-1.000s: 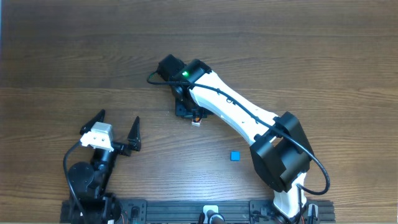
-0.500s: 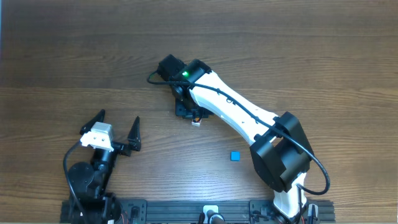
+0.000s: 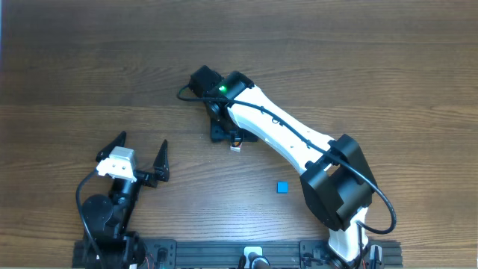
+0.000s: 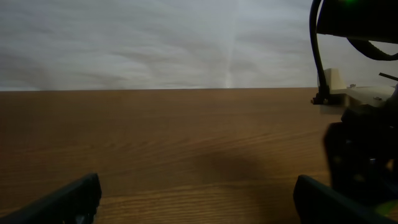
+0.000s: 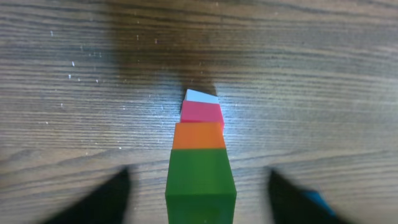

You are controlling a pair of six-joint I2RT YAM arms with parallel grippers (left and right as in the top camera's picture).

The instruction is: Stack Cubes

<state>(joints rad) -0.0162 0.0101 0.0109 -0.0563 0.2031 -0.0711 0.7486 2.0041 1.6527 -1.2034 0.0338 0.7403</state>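
A leaning stack of cubes stands on the wooden table, with a green cube [image 5: 200,180] on top, then an orange cube [image 5: 198,135], a pink cube [image 5: 201,112] and a white cube [image 5: 201,96] at the bottom. My right gripper [image 5: 199,193] hovers open over the stack, one finger on each side of the green cube with gaps between. From above, the right gripper [image 3: 226,133] sits mid-table and the white cube [image 3: 236,147] peeks out beside it. A single blue cube [image 3: 281,187] lies nearer the right arm's base. My left gripper [image 3: 142,143] is open and holds nothing at the near left.
The right arm [image 3: 291,142] stretches diagonally across the table's middle and also rises at the side of the left wrist view as a dark right arm [image 4: 364,155]. Bare wood surrounds the stack on the far and left sides.
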